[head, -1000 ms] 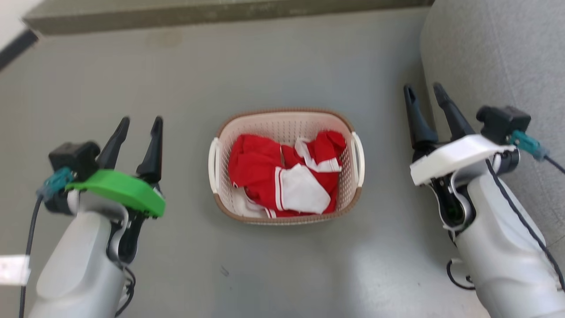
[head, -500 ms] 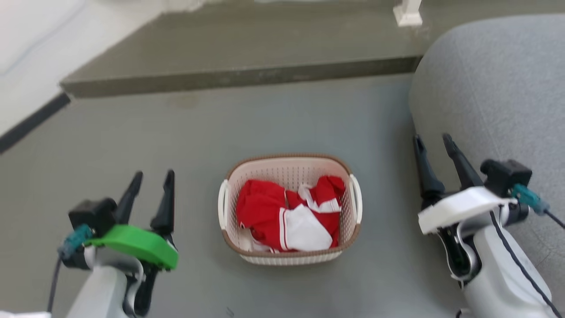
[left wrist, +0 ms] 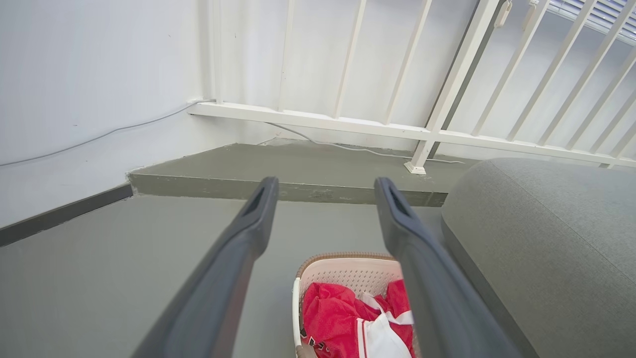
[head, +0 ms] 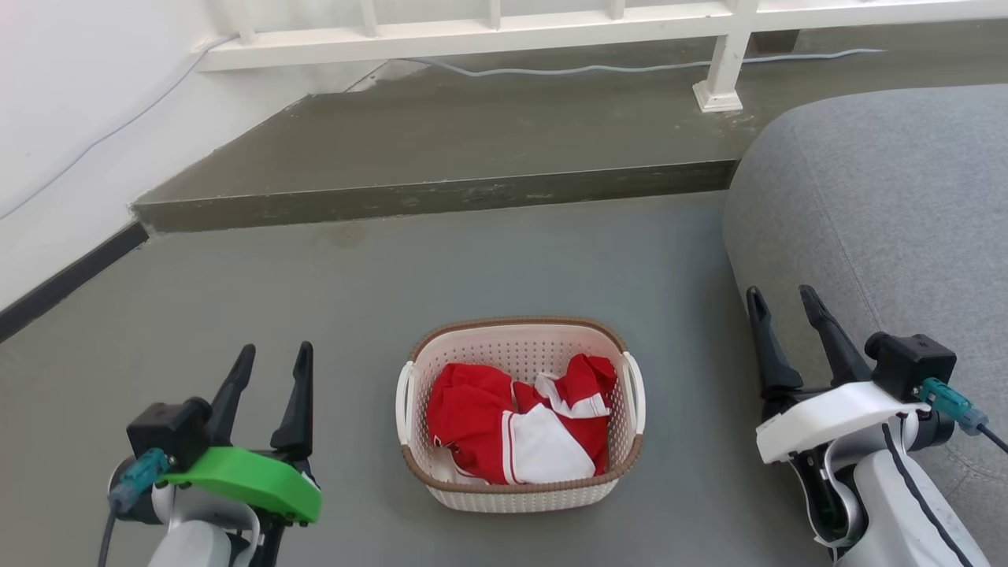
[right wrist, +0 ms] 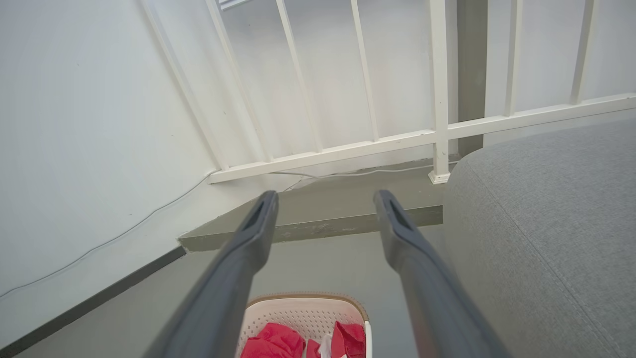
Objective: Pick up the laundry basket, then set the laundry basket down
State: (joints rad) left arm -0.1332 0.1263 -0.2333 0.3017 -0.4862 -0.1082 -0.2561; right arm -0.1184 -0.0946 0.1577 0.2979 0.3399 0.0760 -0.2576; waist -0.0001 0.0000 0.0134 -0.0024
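Basket point(head: 521, 492) on floor point(head: 315, 315), upright, between both pincers, near sofa point(head: 882, 220) side. Holds red-and-white cloth point(head: 516, 429), loosely heaped below rim. Likely light; perforated plastic wall stiff but thin, may flex if squeezed. Cloth soft, could shift if tilted. Best hold: white loop handles, left point(head: 405, 392) and right point(head: 635, 390), one per pincer, lift level. Left pincer point(head: 270, 365) parted fully, empty, well apart from basket. Right pincer point(head: 782, 303) likewise parted, empty, just beside sofa edge.

The left hand point(left wrist: 323, 186), fingers spread, is to the left of the laundry basket point(left wrist: 348, 273).
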